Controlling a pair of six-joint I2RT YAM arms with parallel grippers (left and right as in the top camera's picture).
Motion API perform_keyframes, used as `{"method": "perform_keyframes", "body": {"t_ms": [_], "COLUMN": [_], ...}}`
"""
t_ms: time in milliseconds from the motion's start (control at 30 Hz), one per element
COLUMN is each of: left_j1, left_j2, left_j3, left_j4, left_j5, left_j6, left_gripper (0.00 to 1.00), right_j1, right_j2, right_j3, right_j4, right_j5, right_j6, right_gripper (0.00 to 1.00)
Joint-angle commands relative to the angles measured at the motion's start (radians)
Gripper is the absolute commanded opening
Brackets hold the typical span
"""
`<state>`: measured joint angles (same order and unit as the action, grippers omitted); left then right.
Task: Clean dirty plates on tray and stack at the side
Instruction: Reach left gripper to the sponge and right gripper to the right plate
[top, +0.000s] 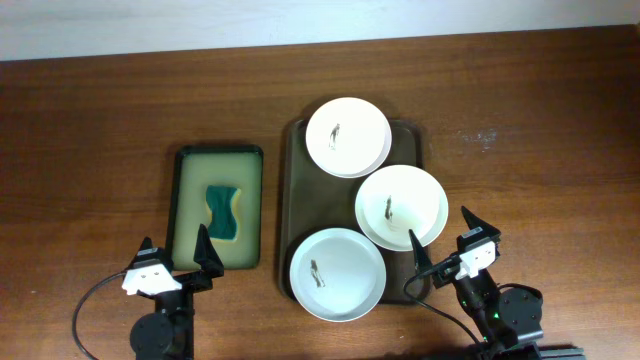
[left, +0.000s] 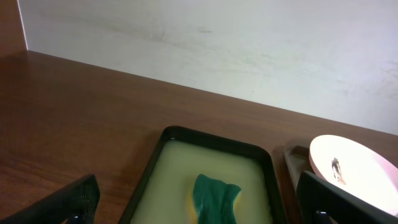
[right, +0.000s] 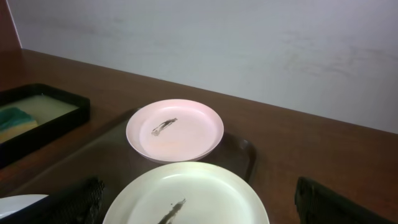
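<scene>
Dark wooden table (top: 100, 110) beneath a pale wall, seen from above. A large dark brown rectangular tray (top: 320, 200) holds all three round white plates: the far plate (top: 348, 137), the middle plate (top: 401, 207) and the near plate (top: 337, 274), each with a small dark smudge at its centre. Just left of it sits a smaller dark-rimmed tray with a pale green-yellow inside (top: 195, 180); a green-and-yellow sponge (top: 224, 212) lies in it, in neither claw. My left claw (top: 176, 238) hovers at that small tray's near edge, jaws spread and empty. My right claw (top: 440, 225) hovers beside the middle plate, likewise spread and empty. I judge the job unstarted: no plate wiped, none stacked aside.
</scene>
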<state>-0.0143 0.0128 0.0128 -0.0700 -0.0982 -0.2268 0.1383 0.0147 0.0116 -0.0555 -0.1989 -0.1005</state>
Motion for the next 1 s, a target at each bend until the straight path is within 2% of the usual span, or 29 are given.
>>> {"method": "perform_keyframes", "body": {"t_ms": [0, 600, 700, 767, 833, 867, 967], "left_j1": [0.004, 0.004, 0.004, 0.004, 0.004, 0.004, 0.004], "left_j2": [-0.006, -0.006, -0.006, -0.006, -0.006, 0.000, 0.183], "left_j3": [-0.004, -0.004, -0.003, -0.003, 0.008, 0.068, 0.365], "left_j4": [-0.001, 0.008, 0.056, 0.095, 0.196, 0.187, -0.002], "left_j5": [-0.007, -0.040, 0.084, 0.111, 0.111, 0.111, 0.115], "left_j6": [0.019, 0.018, 0.008, 0.008, 0.008, 0.009, 0.111], "left_gripper": [0.99, 0.99, 1.00, 1.00, 0.99, 0.99, 0.99], "right_j1": [0.006, 0.006, 0.006, 0.006, 0.006, 0.006, 0.006], "right_j2": [-0.008, -0.008, -0.008, -0.008, -0.008, -0.008, 0.043], "right_j3": [-0.006, -0.006, -0.006, -0.006, -0.005, 0.027, 0.238], "right_j4": [-0.005, -0.005, -0.004, -0.004, 0.065, 0.114, 0.032], "right_j5": [0.009, 0.009, 0.009, -0.004, -0.105, -0.129, -0.114], "right_j6": [0.012, 0.012, 0.012, 0.013, 0.013, 0.035, 0.039], "right_gripper": [0.98, 0.98, 0.98, 0.98, 0.98, 0.98, 0.98]}}
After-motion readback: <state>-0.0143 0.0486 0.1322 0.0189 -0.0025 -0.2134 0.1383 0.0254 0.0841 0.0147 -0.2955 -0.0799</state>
